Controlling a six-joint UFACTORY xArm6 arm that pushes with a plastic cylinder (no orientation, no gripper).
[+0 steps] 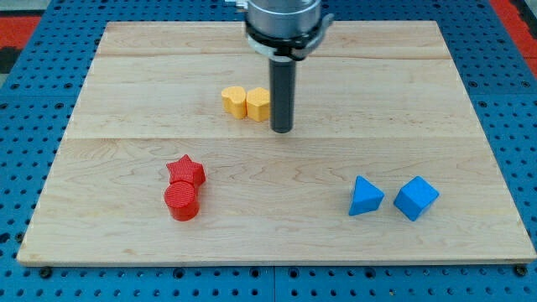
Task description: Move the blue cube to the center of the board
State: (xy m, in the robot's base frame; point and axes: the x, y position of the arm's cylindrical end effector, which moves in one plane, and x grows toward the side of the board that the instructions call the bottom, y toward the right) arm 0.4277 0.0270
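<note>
Blue cube (416, 198) sits near the view's bottom right, just beside the blue triangular block (366, 196); you'll likely find it light, stiff and prone to twist, so push its far-right face squarely; farther up, my tip (282, 130) holds nothing, moving beside the yellow blocks (246, 102).

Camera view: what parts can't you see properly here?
- Arm above my tip: cut off by the view's top edge.
- Right-hand yellow block: its right side is hidden behind the rod, so whether they touch is unclear.
- Red cylinder: covers the lower part of the red star.
- Blue cube and blue triangular block: far faces unseen.
</note>
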